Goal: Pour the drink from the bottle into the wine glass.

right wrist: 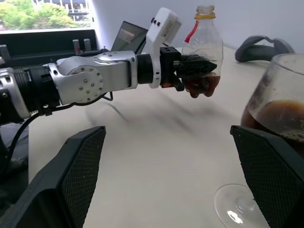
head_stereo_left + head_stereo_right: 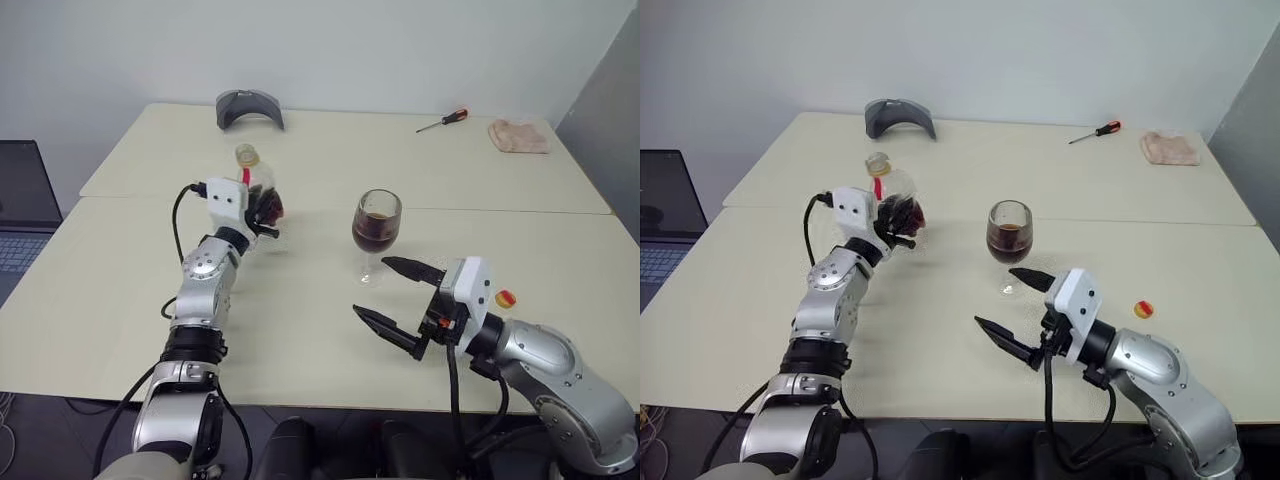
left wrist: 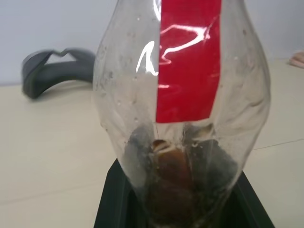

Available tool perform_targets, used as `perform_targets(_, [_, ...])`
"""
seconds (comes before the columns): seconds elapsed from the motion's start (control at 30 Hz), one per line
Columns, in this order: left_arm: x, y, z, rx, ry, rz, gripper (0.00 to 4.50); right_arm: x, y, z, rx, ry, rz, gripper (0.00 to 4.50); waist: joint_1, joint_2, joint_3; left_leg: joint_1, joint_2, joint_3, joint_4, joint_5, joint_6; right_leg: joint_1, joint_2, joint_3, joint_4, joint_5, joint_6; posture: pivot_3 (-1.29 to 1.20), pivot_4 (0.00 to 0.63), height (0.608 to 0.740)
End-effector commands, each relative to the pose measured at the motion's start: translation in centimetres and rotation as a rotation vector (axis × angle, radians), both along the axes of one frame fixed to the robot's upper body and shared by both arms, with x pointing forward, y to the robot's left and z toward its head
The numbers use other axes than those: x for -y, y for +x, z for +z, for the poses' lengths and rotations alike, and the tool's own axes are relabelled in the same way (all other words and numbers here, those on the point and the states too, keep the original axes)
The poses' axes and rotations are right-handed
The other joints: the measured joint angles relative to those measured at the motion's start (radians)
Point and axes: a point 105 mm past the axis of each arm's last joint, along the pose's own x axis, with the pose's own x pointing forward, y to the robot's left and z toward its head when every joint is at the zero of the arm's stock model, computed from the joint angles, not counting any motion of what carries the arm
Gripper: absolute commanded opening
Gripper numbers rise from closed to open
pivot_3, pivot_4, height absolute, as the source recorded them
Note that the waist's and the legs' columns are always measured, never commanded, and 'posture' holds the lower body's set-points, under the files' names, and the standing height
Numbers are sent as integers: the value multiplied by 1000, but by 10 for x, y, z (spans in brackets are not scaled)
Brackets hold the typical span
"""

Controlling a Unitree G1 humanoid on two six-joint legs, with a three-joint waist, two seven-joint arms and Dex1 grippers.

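On beige matte table [image 2: 300, 330]: left gripper [image 2: 902, 218] is pinching rounded clear plastic bottle [image 2: 258, 185] upright; right gripper [image 2: 398, 302] is hovering spread beside round-bowled wine glass [image 2: 376, 228].

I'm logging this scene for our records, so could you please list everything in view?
bottle: one, clear with red label, open-mouthed, little dark drink left, held upright above table, left.
wine glass: one, clear, part-filled with dark drink, table centre.
cap: one, yellow-red, table right.
screwdriver: one, red-handled, far right.
cloth: one, pinkish, far right corner.
grey curved object: one, far edge.
laptop: one, dark, beside table, left.
table: pale cream.
left end effector: black, gripping bottle.
right end effector: black, open, near glass.
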Motion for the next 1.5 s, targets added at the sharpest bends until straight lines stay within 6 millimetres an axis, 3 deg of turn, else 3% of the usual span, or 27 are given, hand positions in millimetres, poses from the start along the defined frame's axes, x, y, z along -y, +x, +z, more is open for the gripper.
perform_targets(0.03, [-16,3,4,20,-11,93,751,-5,-8,7,21,2,69,4500,0,0,0,0,0,0,0,0,0,0,0,0,0,0,0,0,150,740])
perform_targets(0.17, [-27,10,-13,-29,52,161,751,-7,-7,5,17,-9,92,4500,1,-1,0,0,0,0,0,0,0,0,0,0,0,0,0,0,150,740])
perform_targets(0.37, [-29,21,-16,-42,25,190,751,-7,-6,2,12,-24,106,4500,1,-2,-1,0,0,0,0,0,0,0,0,-1,0,0,0,0,150,740])
perform_targets(0.73, [-30,15,-20,-17,25,154,4384,-6,-7,1,25,-33,90,4500,0,-3,-2,0,0,0,0,0,0,0,0,-1,0,0,0,0,150,740])
perform_targets(1.0, [-30,-19,-13,33,4,156,4468,-3,-5,2,25,-28,76,4500,0,-3,-2,0,1,0,-1,0,0,0,0,0,0,0,0,0,150,740])
perform_targets(1.13, [-38,-65,-18,-2,-60,260,4468,7,-4,-5,2,-35,41,4500,-2,-3,-2,0,1,0,-1,0,0,1,-1,0,-1,0,0,0,150,740])
perform_targets(1.2, [-34,-78,-25,-54,-41,281,4468,15,-2,-11,-17,-36,0,4500,0,-3,-2,1,1,0,-1,0,0,1,-1,0,-1,0,0,0,150,740])
perform_targets(1.4, [-26,-92,-42,-182,-38,335,4468,62,1,-47,-80,-95,-153,4500,20,-4,-3,7,0,-2,-1,-1,1,10,-1,-1,-5,0,0,0,150,740])
perform_targets(1.5, [-19,-97,-46,-212,-28,301,4468,96,19,-56,-80,-58,-327,4500,20,-4,-3,7,0,-1,-2,-2,2,9,-1,0,-5,0,0,0,150,740])
